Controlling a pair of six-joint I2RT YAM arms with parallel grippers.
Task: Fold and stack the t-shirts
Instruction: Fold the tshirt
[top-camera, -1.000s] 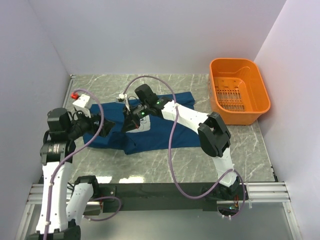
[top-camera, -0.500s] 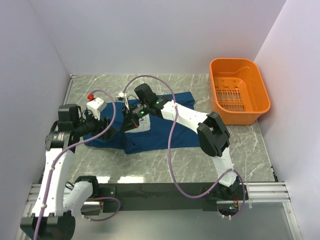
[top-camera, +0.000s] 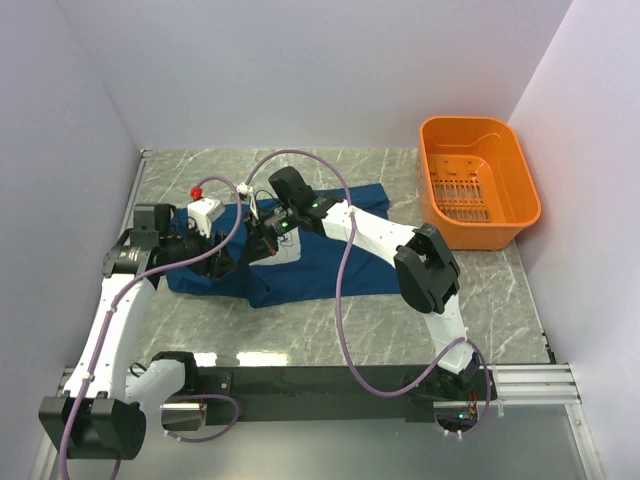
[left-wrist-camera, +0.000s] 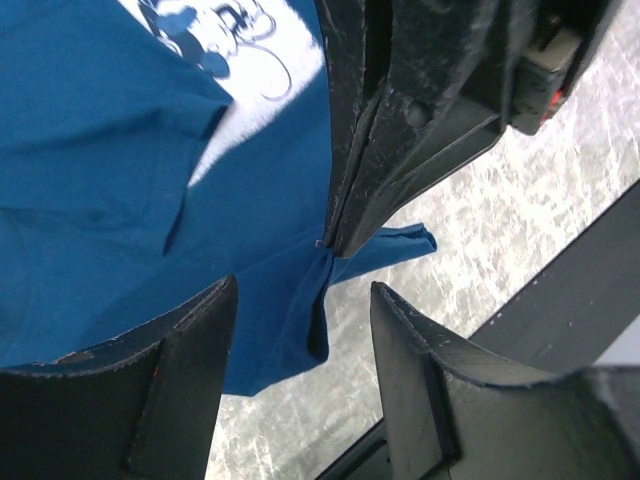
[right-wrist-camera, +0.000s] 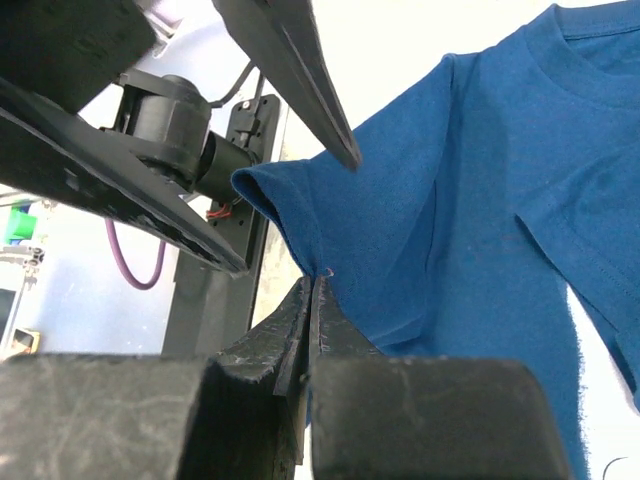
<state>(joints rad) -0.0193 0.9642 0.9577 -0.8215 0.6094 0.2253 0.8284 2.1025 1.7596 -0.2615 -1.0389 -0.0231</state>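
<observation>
navy cotton bunches at the nearest point of the work: the left edge of the t-shirt (top-camera: 300, 278), which lies spread on the marble tabletop (top-camera: 480, 300) left of centre. the left claw (left-wrist-camera: 300, 300) hangs released over that edge, its two fingers apart with a gathered tuck of cloth between them. just beyond, the right claw (right-wrist-camera: 312, 285) is clenched on the tuck, tips pressed together on a small peak of fabric raised off the stone.

we judge the step in hand to be taking hold of this side edge so it can be folded inward. to do it well, we should bring the left fingers down astride the tuck, just beside the right tips and not touching them. we should close firmly on all the gathered layers before the right lets go. the lift should be low, so the rest of the shirt does not drag, and the carry should go straight toward the pale print (left-wrist-camera: 280, 70) to keep the fold line even.

farther on, the shirt's body lies fairly flat under the right arm. the orange basket (top-camera: 480, 235) sits well apart at the far right and plays no part here.
</observation>
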